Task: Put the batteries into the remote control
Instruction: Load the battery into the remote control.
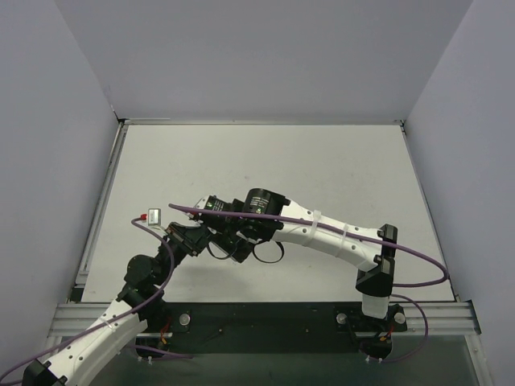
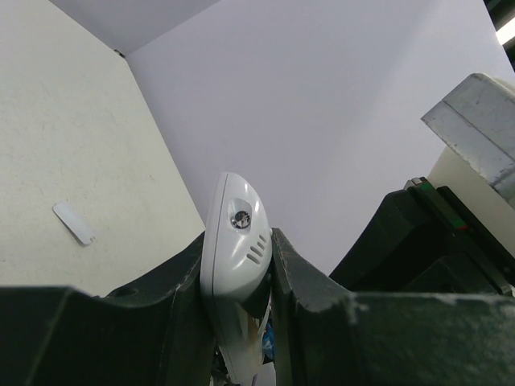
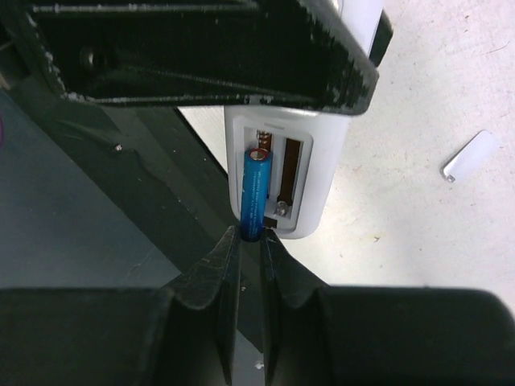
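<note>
- Left wrist view: the left jaws are closed tight on the remote control (image 2: 231, 217). It stands on edge between them, and its rounded end with a small lens shows.
- Only the right wrist view shows the open back. One blue battery (image 3: 255, 189) lies in the left slot.
- The right jaws are almost shut and pinch the near end of the battery.
- A small white cover (image 3: 471, 155) lies on the counter (image 3: 418, 225), apart from the remote control.
- Top view: both arms meet over the near left of the counter, and the battery is hidden.

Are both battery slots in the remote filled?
No, the remote holds one blue battery; the slot beside it is bare.
</note>
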You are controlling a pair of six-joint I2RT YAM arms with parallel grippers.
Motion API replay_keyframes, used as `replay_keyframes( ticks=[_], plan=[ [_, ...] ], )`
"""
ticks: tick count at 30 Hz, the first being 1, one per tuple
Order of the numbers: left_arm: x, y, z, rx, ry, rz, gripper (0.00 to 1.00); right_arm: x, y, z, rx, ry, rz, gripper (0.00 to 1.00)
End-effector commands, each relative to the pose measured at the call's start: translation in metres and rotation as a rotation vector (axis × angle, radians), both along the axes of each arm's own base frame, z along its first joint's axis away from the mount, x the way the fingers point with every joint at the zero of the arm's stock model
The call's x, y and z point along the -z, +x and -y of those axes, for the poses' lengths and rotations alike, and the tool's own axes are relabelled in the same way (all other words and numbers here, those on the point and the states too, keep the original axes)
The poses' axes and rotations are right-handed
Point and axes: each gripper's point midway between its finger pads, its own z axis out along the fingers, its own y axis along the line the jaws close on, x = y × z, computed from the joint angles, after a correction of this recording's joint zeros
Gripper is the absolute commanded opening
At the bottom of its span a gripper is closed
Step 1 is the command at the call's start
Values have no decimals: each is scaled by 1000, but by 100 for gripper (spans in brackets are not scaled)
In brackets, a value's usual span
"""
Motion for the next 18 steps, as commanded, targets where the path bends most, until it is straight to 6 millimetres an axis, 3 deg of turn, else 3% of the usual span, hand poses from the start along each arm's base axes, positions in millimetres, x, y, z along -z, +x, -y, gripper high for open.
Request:
replay_keyframes(
  ticks=[1, 18],
  plan=[
    [64, -5, 3, 13, 57, -64, 0, -5, 3, 9, 9, -36, -2, 0],
    [68, -8, 10, 5, 55, -97, 0, 0, 2, 8, 3, -51, -38, 4]
  ],
)
